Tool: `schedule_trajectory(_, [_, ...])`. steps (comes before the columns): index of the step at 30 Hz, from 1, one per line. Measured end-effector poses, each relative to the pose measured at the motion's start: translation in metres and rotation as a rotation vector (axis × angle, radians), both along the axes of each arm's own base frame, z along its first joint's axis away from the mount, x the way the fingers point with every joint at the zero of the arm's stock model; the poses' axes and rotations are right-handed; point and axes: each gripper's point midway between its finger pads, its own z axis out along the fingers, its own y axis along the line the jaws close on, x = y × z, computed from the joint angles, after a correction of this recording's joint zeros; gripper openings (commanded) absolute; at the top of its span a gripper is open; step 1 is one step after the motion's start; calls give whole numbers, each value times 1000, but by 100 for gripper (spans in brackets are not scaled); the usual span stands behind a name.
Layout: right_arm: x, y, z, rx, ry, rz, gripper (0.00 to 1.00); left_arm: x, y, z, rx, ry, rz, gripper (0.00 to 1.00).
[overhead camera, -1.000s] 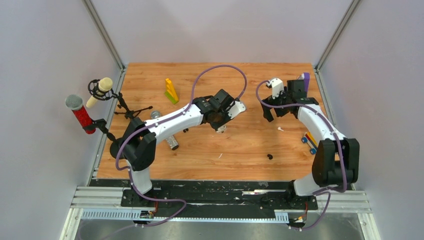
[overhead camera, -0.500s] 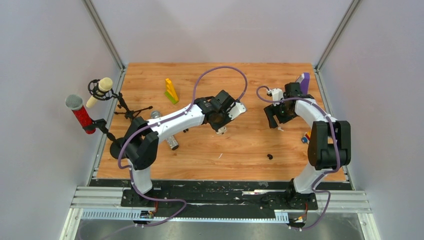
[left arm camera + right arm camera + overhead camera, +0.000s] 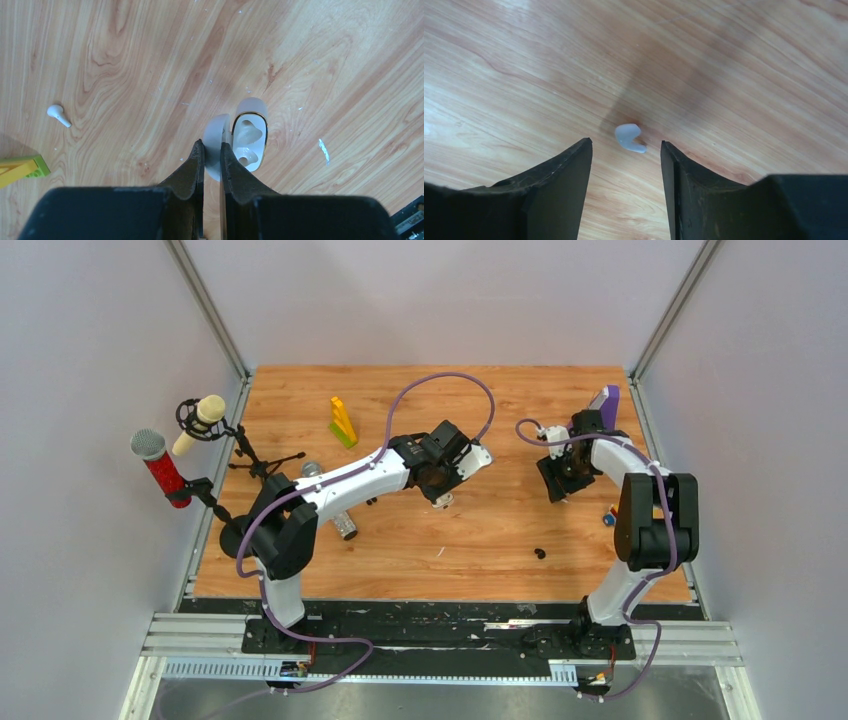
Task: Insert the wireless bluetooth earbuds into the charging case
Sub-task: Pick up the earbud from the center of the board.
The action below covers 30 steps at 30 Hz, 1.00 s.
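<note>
In the left wrist view an open white charging case [image 3: 250,140] with a gold rim is held above the wooden table. My left gripper [image 3: 211,145] is shut on its raised lid [image 3: 215,137]. Both sockets look empty. One white earbud [image 3: 58,115] lies apart on the wood at the left. From above, this gripper [image 3: 440,490] sits mid-table over the case. My right gripper [image 3: 626,142] is open and low, and a second white earbud [image 3: 630,137] lies between its fingertips, touching neither. Two black earbuds [image 3: 540,553] rest near the front edge.
Two microphones [image 3: 160,465] on stands occupy the left edge. A yellow-green block [image 3: 342,422] sits at the back and a silver cylinder [image 3: 345,525] by the left arm. A purple object [image 3: 608,400] stands back right. A thin white scrap [image 3: 324,151] lies beside the case.
My right arm has come forward and down over the white earbud, and its jaws have narrowed around it. The left arm and the case have not moved.
</note>
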Motion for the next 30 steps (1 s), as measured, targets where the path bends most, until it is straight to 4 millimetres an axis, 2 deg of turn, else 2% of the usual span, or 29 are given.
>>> schedule_trajectory(3, [0,-7,0,-12,0,-10,43,0,0,0,0,0,0,0])
schedule_trajectory(8, [0,-9,0,-22,0,-2,37,0,0,0,0,0,0,0])
schedule_trajectory(22, [-1,-5,-1,-23,-3,50,35,0,0,0,0,1,0,0])
schedule_trajectory(30, [-1,-1,-1,-33,0,44,43,0,0,-1,2,3,1,0])
